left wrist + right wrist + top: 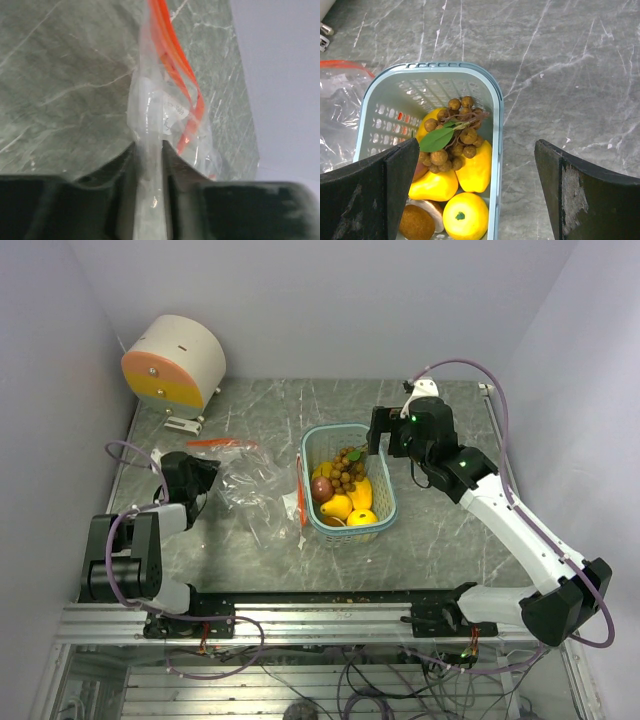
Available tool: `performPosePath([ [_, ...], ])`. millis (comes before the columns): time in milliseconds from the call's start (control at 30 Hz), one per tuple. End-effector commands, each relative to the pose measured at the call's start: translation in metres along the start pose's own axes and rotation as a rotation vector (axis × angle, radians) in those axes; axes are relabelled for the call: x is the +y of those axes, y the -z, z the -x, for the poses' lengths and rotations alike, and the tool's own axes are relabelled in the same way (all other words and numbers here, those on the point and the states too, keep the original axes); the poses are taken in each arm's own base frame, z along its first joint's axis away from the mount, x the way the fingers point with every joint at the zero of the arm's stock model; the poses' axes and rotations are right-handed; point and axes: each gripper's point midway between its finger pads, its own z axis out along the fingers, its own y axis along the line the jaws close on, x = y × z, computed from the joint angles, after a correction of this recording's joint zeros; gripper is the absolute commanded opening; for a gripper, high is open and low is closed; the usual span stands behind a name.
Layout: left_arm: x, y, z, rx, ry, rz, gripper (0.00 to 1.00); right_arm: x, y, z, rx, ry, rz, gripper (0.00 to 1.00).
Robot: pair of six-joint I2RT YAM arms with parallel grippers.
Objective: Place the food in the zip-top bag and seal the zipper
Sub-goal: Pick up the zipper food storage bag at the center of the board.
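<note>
On the left, the left gripper (205,480) lies low on the gray table (450,530). Its two fingers are close together and pinch a fold of the clear zip-top bag (245,480). In the left wrist view the left gripper (149,165) has the thin plastic of the zip-top bag (165,105) squeezed between its fingers, and the orange zipper (175,55) runs away from them. From above, the orange zipper (220,443) lies at the far side of the bag. Just to the right of the bag stands the light-blue basket (385,505). All the food is in it: the brown grape bunch (348,468) on top, the dark red round fruit (322,487) on its left side, and the yellow fruits (360,495) at the near end. So the food is apart from the left gripper, with the bag between them. On the right, the right gripper (378,440) hangs over the far right edge of the basket. Its fingers are spread wide and hold nothing. In its own view the right gripper (476,150) looks down on the basket (495,100), the grape bunch (455,140) and the yellow fruits (475,167), all below it.
</note>
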Motion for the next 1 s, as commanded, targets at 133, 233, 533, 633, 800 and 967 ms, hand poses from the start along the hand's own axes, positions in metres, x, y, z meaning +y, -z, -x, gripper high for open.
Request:
performPosePath([
  [133,-0.062,0.006,0.01,-0.005,-0.057,-0.236,0.14,-0.004,0.007,0.001,-0.023,-0.008,-0.013,0.99],
  [233,-0.1,0.026,0.011,0.027,-0.115,-0.364,0.08,-0.002,0.012,0.0,-0.029,-0.009,0.01,0.98],
  [533,-0.196,0.152,0.044,-0.003,-0.61,-0.545,0.07,0.052,0.041,0.01,-0.081,-0.022,0.356,0.96],
  [633,-0.213,0.193,0.032,0.048,-0.757,-0.674,0.07,0.079,0.054,0.014,-0.106,-0.038,0.521,0.96],
  [800,-0.214,0.241,-0.001,0.194,-0.889,-0.86,0.07,0.104,0.086,0.045,-0.254,-0.038,0.706,0.96],
  [967,-0.222,0.289,-0.019,0.231,-0.926,-1.057,0.07,0.108,0.112,0.072,-0.41,-0.044,0.771,0.96],
])
